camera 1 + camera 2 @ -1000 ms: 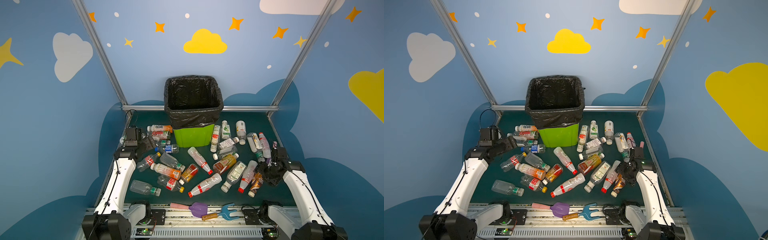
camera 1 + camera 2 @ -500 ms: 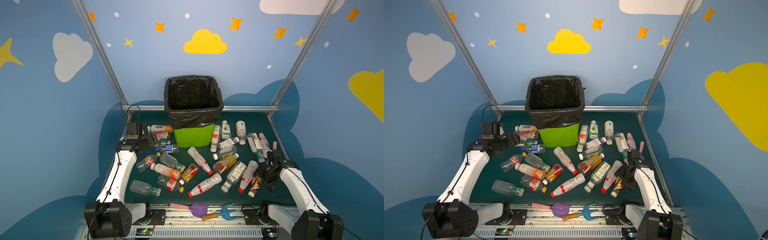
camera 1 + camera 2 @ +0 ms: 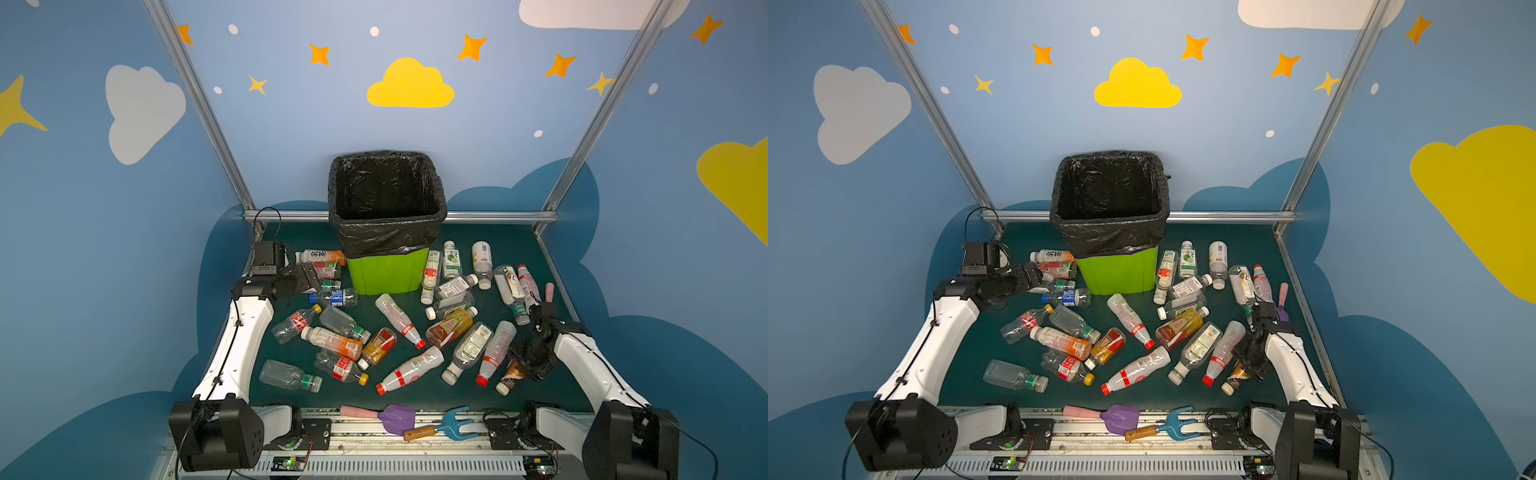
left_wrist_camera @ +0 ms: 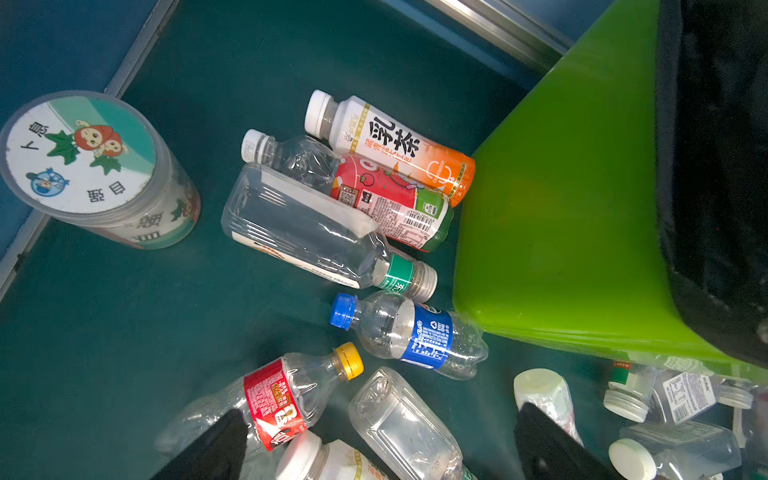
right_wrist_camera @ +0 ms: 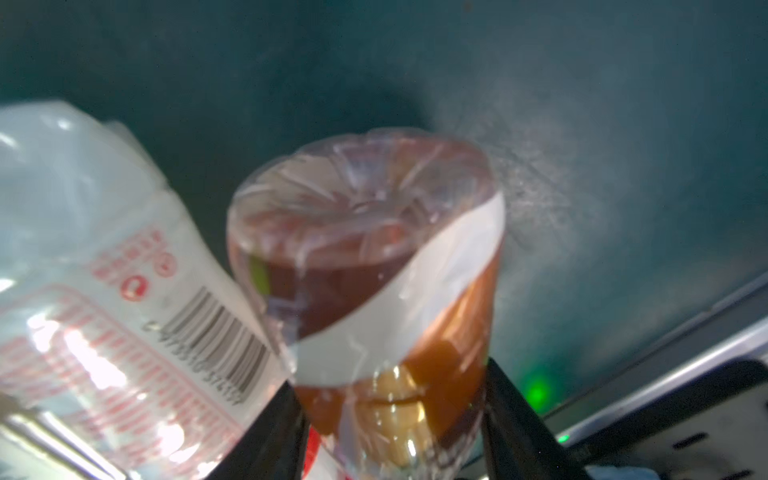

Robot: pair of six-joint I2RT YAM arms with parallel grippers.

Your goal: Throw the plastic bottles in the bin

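Twenty-odd bottles (image 3: 395, 316) — one bin (image 3: 386, 272)

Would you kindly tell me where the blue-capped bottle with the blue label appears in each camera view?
In a top view: the blue-capped bottle lies left of the near-left corner of the bin.
In a top view: the blue-capped bottle, same spot by the bin.
Left wrist view: the blue-capped bottle, base end beside the bin.
Right wrist view: not in it.
Shared landmark: the bin.
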